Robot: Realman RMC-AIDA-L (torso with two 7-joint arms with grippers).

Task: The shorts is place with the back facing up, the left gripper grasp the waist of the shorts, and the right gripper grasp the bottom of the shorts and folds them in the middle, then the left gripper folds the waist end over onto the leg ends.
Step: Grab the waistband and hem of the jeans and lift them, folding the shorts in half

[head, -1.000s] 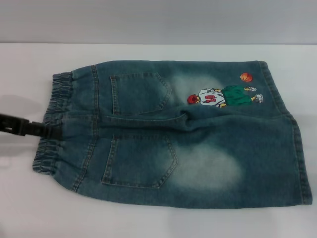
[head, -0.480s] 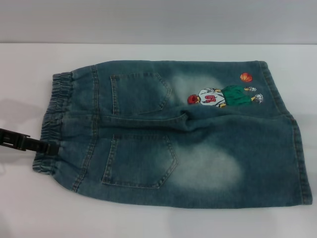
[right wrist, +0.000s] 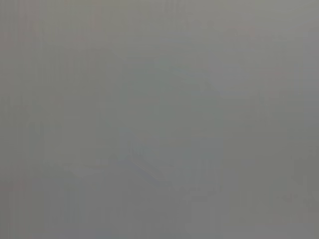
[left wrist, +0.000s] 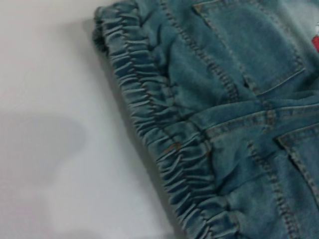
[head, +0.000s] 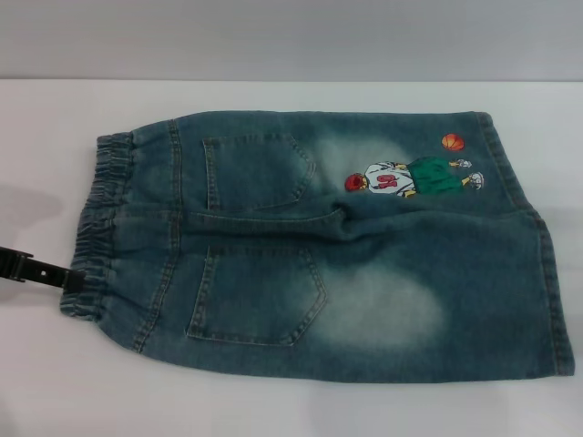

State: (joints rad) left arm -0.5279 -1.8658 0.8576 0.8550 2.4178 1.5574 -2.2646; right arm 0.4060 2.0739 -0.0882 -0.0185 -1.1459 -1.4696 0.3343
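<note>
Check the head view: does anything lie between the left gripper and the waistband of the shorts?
Nothing visible does. The left gripper is already at the near corner of the waistband of the shorts, with bare white table only to its left.

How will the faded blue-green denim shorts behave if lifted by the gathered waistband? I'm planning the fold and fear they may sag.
The faded blue-green denim shorts will probably drape, not hold flat: creases already run across the seat. The ruffled elastic waistband looks bunched and thick, likely giving a secure pinch. The left gripper sits at its edge; denim looks fairly heavy, so the legs may drag.
</note>
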